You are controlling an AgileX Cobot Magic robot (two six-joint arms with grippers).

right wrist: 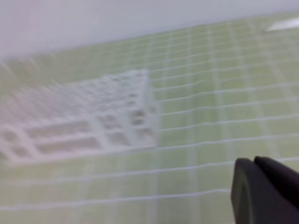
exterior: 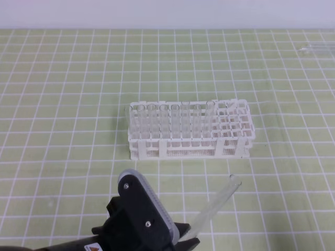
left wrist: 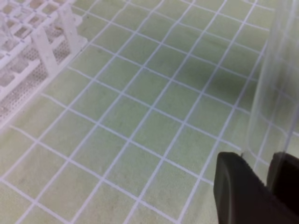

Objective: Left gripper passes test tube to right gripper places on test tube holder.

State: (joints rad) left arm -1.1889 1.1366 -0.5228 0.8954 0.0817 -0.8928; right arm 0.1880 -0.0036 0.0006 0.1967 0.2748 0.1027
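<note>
Near the front edge, left gripper (exterior: 180, 238) pinches the test tube (exterior: 217, 205), angled up toward the test tube holder (exterior: 191, 130). Right gripper (right wrist: 266, 186), pressed together, holds nothing; handover and placement remain.

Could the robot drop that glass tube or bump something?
It might. The left gripper pinches the test tube only near its bottom end, so the long tilted tube could slip or swing. The test tube holder is already crowded with tubes on its left side, so a clumsy move could knock them. The right gripper looks shut, and it would have to open first to take the tube.
</note>
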